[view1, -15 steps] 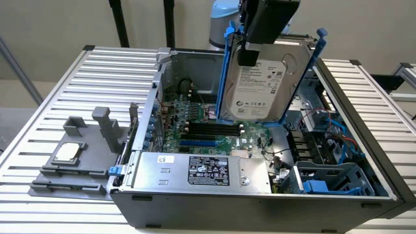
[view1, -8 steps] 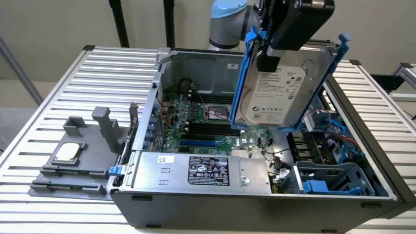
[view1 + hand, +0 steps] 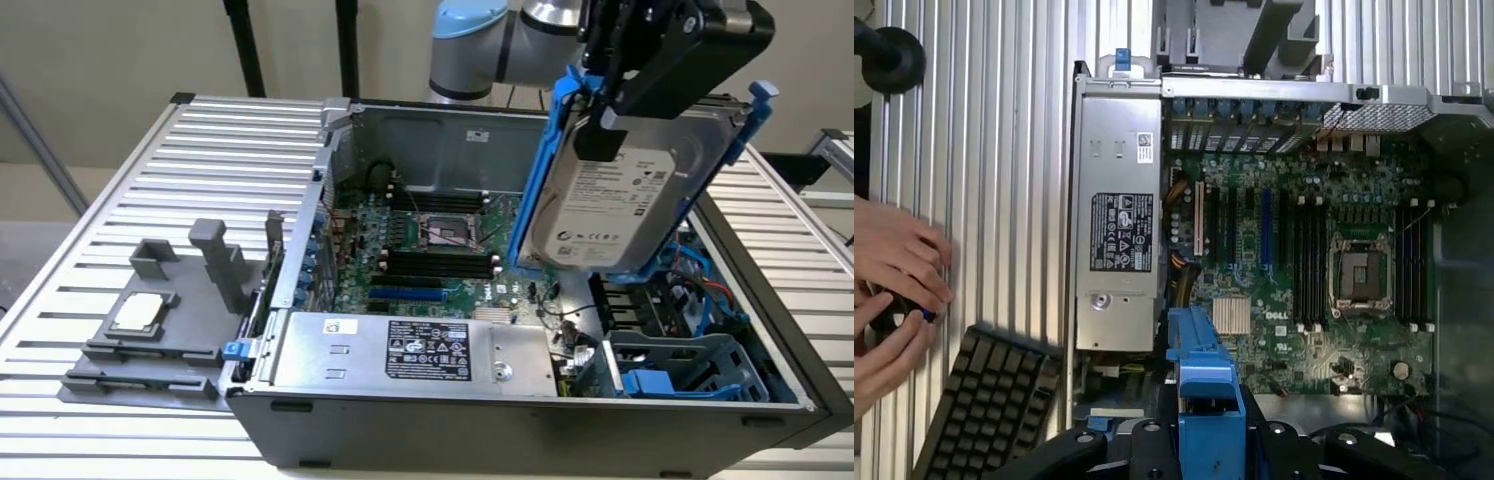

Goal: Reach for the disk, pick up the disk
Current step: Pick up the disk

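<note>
Disk (image 3: 617, 205) is up in the air, label facing out, tilted, hanging above the drive bay corner of the open PC case (image 3: 534, 425). Gripper (image 3: 617, 130) has it: fingers closed on the top edge of the blue carrier (image 3: 1202, 385). Reach is done, the pick looks complete, and the disk appears clear of the case. Judgement: the grip must hold steady, since the disk hangs off one edge and could swing. Person's hands (image 3: 894, 290) sit by a keyboard (image 3: 984, 405) on the slatted surface (image 3: 160, 180), well apart from the case.
</note>
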Tool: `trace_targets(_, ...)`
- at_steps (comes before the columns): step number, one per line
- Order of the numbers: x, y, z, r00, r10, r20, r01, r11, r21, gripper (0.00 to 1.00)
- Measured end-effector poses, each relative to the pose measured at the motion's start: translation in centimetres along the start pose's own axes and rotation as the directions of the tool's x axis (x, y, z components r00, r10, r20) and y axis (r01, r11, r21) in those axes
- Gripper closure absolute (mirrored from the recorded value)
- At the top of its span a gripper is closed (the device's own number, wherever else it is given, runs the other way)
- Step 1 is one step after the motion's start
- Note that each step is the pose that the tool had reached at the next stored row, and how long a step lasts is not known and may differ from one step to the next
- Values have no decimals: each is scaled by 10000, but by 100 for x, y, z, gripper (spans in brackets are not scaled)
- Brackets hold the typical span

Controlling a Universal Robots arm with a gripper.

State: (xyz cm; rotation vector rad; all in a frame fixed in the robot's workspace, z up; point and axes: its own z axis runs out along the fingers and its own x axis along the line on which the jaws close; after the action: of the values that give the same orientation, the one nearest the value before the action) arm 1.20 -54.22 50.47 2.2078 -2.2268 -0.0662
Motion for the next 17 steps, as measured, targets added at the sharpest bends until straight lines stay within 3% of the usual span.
trace_targets(6,87,-195,-41,10000,-1,1,1,10000,-7,67)
trace_targets(17,283,-481,-86,10000,3,0,-3,9999,-100,67)
